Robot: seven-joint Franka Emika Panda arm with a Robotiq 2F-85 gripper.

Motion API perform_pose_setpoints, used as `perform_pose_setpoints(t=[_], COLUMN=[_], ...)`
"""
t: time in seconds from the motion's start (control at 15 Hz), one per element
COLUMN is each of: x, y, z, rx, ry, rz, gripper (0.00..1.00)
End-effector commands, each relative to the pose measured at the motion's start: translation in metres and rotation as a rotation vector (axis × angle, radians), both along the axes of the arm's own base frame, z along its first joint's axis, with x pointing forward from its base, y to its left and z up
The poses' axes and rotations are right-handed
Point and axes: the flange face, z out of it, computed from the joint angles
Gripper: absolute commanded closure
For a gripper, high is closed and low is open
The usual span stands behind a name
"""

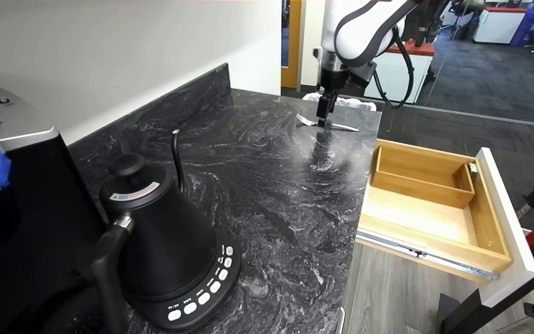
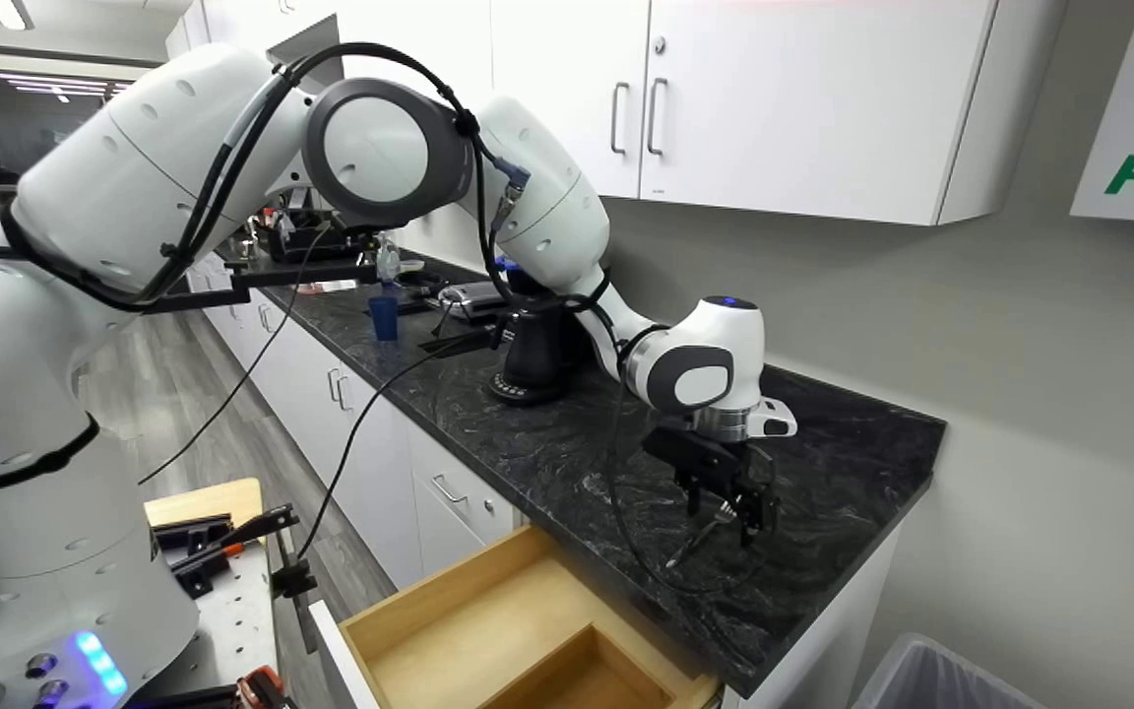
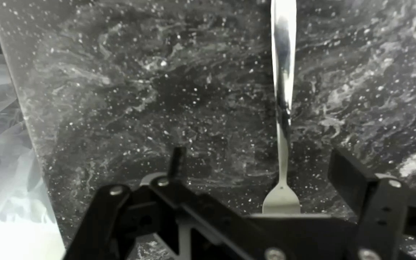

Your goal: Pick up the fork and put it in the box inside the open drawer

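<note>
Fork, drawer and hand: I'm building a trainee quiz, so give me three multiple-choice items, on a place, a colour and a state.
1. Where does the fork lie?
A in the box; B on the countertop; C on the floor
2. What colour is the front panel of the open drawer?
A white; B black; C red
3. How is the hand?
A shut on the fork; B shut, empty; C open

1 B: both exterior views show it lying there.
2 A: its white face shows in an exterior view.
3 C: its fingers stand apart in the wrist view.

Blk ctr [image 1: 267, 185] w/ wht swirls; slvr fork [image 3: 284, 94]; tan drawer [image 1: 415, 220].
</note>
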Motion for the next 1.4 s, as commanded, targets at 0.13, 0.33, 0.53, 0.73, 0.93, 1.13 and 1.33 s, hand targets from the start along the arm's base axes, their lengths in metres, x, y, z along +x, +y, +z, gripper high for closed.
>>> perform_pose_setpoints(t=[0.13,0.33,0.53,0.73,0.93,1.13,1.33], x=[0.0049,0.0049,0.0069,0.0088,0.0085,0.0082,0.0080], y=[-0.0004,-0.0007,-0.0003,-0.0015,-0.0029,-0.0042,-0.0036], z=[-0.0020,-0.0036,-0.0018,0.0011,0.0012,0.0013,0.0048], rx=[0.000,-0.002,-0.003,-0.002,-0.003,-0.001,-0.015], ry=[0.014,0.016,0.012,0.006,0.006,0.007,0.003], rz=[0.007,0.008,0.009,0.005,0.001,-0.002,-0.007], gripper=[0.26,0.47,0.66,0.85,0.98,0.96,0.95])
